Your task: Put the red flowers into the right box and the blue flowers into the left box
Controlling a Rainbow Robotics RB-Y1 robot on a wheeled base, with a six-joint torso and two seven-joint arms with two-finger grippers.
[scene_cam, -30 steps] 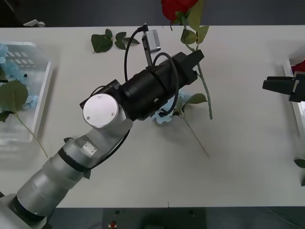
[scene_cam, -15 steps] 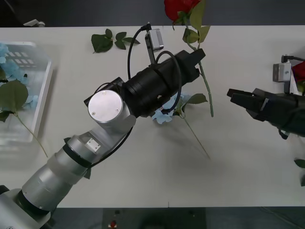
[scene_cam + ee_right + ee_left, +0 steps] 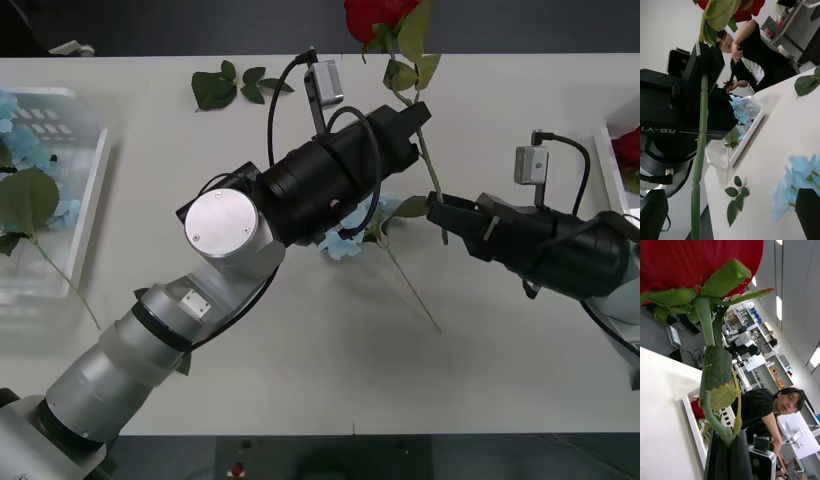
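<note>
The left gripper (image 3: 418, 112), black-fingered on its thick black forearm, reached across the white table (image 3: 300, 350) and was clamped shut on the thin green stem of a deep red artificial rose (image 3: 375, 17), whose bloom stood lifted beyond the table's far edge; in the left wrist view the stem (image 3: 715, 412) ran straight down between the two closed black fingers (image 3: 730, 457). The right gripper (image 3: 440, 214) had come in from the right with its fingers spread apart, holding nothing, at the lower end of that same stem; in the right wrist view the stem (image 3: 700, 157) passed between its separated fingers. A pale sky-blue flower cluster (image 3: 345, 238) lay on the table, partly under the left forearm. The slotted white plastic tray (image 3: 92, 190) at the table's left side held more blue flowers (image 3: 18, 140). At the right edge, the rim of the other white tray (image 3: 606, 160) showed with a red bloom (image 3: 628, 148) inside.
</note>
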